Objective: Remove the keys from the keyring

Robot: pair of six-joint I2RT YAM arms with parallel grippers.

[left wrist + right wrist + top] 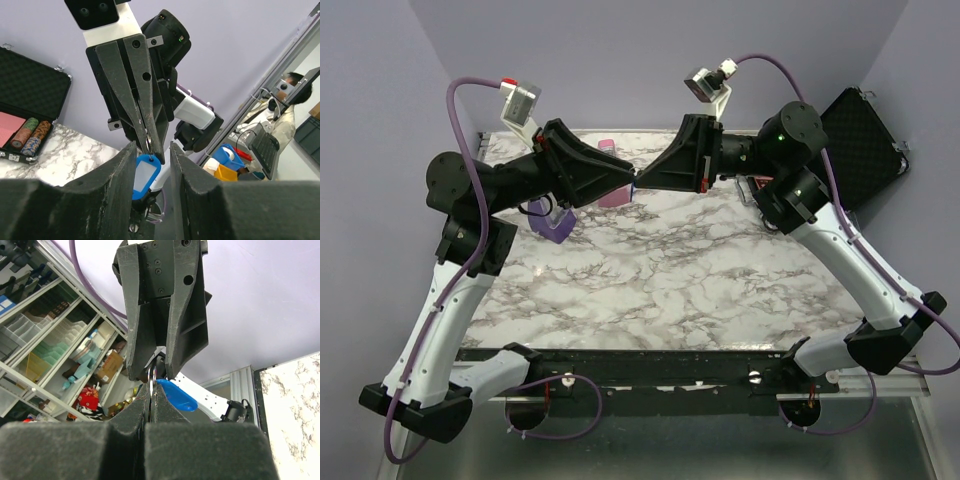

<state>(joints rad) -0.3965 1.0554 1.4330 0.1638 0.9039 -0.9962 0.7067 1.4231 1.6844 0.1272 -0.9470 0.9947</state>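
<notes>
Left wrist view: L gripper [152,150] fingers [120,187] stand apart w/ the keys [145,172], a small blue oblong bundle, hanging in the gap betw. them. Can't tell if the fingers actually press on it. Keys are up in the air, well above the bench [670,270], where both arms meet tip to tip.

Right wrist view: R gripper [151,402] fingers are pressed together, pinching the thin metal keyring [151,377]. The blue bundle sticks out just to one side of the ring, under the L fingers opposite.

Containers: black case [30,85] lies open at the bench's far right corner, lid up, foam-lined. Inside are short rolls of striped chips [31,137] lying on their sides, w/ a flat red pad [12,127] beside them.

Top view: pink wedge [613,192] sits on the bench under the L fingers. Purple wedge [557,228] is nearer, by the L arm, apart from the pink one.
</notes>
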